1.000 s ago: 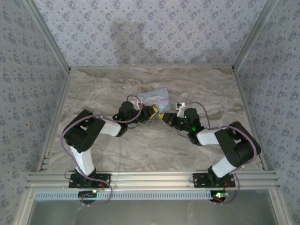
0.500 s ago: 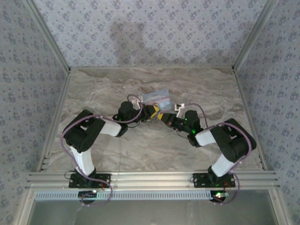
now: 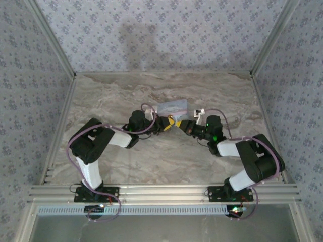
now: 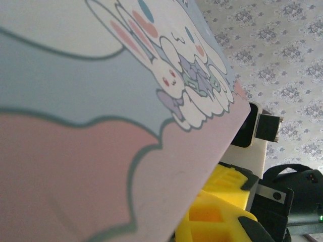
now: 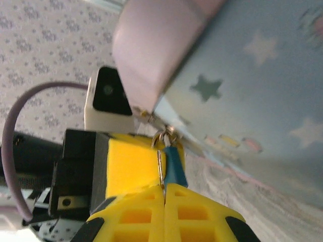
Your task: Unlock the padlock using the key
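Flower-sprigged wallpaper (image 3: 161, 35) lines the walls around a beige marble-patterned tabletop (image 3: 116, 96), and the two arms meet over its middle.

On the left, the left gripper (image 3: 162, 122) appears closed narrowly on the padlock on the small pale blue and pink rectangular tin printed with cartoon rabbits (image 4: 101, 101), holding it tilted off the table. The tin partly hides this gripper's fingers in the left wrist view. The hold is therefore a judgement, made from the raised tin and from the yellow finger just beside its corner in the right wrist view.

A little wire ring at the tin's edge carries the tiny dark blue-teal padlock (image 5: 174, 166). It is a slim, smooth tab that hangs down to touch the right fingertips. Just left of it, what I take to be a thin silver key (image 5: 160, 169) rises from the seam of the right gripper (image 5: 164, 190), whose yellow fingers are pressed fully together on it.

The step in hand looks like seating the key in the padlock. Whether its tip is in the keyhole cannot be told. The next move calls for a small, steady twist of the right wrist while the left arm braces the padlock, without tugging the ring.
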Tool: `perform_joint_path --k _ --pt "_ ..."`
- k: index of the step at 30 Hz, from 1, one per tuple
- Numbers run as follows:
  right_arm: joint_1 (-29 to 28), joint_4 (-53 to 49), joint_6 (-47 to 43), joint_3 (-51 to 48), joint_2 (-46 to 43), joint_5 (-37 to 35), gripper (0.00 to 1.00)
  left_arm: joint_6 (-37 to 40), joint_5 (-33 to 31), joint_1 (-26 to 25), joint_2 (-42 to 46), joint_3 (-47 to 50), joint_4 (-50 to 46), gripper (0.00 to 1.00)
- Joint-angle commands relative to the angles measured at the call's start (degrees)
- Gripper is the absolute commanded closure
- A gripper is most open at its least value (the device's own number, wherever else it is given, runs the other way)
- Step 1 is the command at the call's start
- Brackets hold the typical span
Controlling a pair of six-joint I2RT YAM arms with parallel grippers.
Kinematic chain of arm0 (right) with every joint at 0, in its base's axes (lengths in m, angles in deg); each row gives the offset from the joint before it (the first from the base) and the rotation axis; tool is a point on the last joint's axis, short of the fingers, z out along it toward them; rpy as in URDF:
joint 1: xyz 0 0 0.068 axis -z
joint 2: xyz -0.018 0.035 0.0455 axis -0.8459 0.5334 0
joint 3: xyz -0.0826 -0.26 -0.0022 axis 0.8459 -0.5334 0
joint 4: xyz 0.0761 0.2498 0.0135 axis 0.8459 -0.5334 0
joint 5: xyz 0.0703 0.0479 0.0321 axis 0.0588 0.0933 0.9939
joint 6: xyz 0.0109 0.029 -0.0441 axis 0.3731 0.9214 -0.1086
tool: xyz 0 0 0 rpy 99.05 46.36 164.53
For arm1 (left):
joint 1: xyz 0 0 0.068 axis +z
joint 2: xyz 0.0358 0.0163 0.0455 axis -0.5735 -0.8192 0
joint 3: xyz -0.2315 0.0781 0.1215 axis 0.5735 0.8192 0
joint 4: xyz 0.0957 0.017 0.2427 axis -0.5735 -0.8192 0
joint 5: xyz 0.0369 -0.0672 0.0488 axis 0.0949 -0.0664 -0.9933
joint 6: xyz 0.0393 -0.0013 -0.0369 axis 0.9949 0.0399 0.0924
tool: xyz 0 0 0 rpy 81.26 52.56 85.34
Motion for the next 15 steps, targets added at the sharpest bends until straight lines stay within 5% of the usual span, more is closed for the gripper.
perform_joint_path --k 1,8,15 --pt "0.76 -8.17 -5.06 1.93 -2.06 10.04 1.00 0.32 1.57 -0.14 -0.33 -1.41 2.16 1.00" --pt "1.07 -30.99 -16.95 7.18 -4.81 17.99 1.00 0.43 2.56 0.45 -0.07 -1.68 1.77 1.00" --pt "1.48 -35.57 -18.89 10.18 -1.82 18.05 1.00 0.49 3.21 0.58 0.33 -1.68 2.12 1.00"
